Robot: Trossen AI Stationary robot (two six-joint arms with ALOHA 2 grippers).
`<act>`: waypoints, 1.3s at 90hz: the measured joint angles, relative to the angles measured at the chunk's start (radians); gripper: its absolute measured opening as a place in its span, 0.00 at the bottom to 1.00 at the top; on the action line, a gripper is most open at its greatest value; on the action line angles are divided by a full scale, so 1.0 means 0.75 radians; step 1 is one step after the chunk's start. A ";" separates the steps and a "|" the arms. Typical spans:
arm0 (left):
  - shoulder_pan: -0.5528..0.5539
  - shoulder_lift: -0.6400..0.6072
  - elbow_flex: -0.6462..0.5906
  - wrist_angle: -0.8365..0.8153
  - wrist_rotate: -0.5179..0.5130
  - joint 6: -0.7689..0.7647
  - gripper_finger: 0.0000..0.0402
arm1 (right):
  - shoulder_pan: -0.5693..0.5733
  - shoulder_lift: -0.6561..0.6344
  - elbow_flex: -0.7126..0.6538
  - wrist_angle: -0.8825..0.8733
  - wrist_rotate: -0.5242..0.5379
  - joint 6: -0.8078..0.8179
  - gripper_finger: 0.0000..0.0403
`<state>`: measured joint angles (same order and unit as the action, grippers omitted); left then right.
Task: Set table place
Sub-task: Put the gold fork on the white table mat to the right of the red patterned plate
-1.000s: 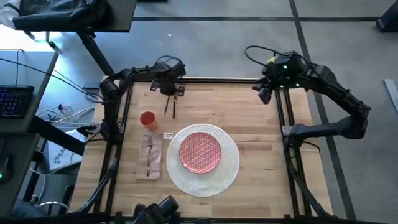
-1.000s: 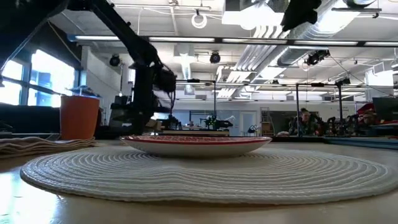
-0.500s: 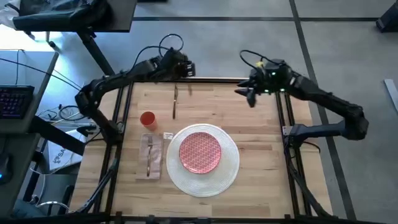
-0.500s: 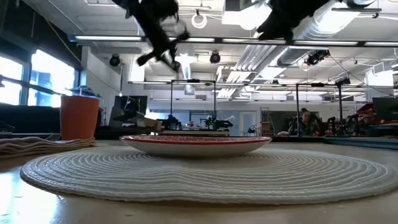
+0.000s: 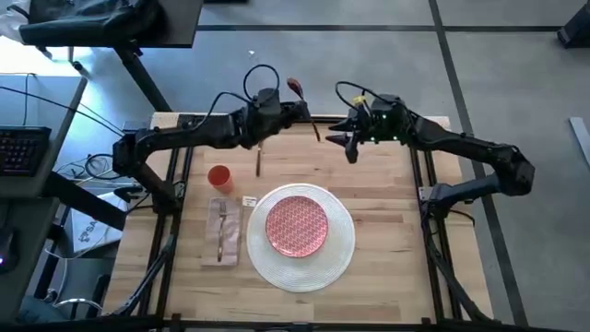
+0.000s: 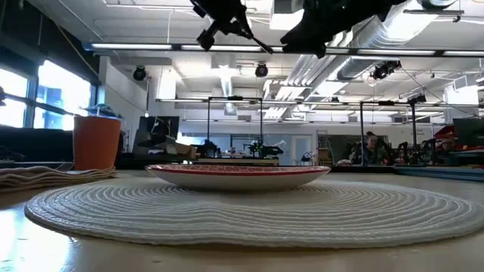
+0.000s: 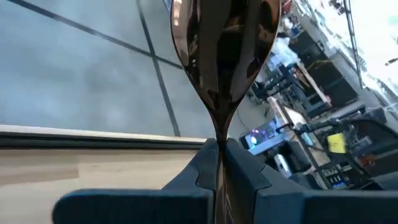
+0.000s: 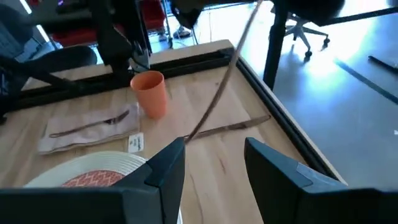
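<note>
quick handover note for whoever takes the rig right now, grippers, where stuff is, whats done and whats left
Left gripper: shut on the spoon, held above the table's far edge.
Right gripper: open, empty, facing the left one in the air.
Done: plate on placemat, fork on napkin, cup beyond the napkin.
Left: place the spoon, and the other cutlery piece lying near the cup.

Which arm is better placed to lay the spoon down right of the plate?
Probably right: the left end effector holds the spoon aloft, but the right end effector is open, close to the spoon, and on that side of the plate.
</note>
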<state>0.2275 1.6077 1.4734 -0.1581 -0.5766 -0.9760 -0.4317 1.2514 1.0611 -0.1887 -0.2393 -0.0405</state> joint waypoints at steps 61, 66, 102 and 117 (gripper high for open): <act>-0.099 0.056 -0.001 0.074 -0.021 -0.047 0.00 | 0.078 0.094 0.000 0.110 0.099 0.123 0.29; -0.099 0.056 -0.001 0.069 -0.020 -0.047 0.00 | 0.070 0.094 0.001 0.107 0.096 0.152 0.25; -0.113 0.055 -0.001 0.061 -0.021 0.091 0.03 | 0.032 0.102 0.001 0.050 0.096 0.438 0.00; -0.113 0.001 0.000 0.017 0.021 0.272 0.14 | -0.038 0.048 -0.051 -0.039 0.098 0.652 0.00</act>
<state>0.1426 1.6088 1.4733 -0.1457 -0.5612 -0.7721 -0.4601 1.2872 1.0231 -0.2178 -0.1656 0.4485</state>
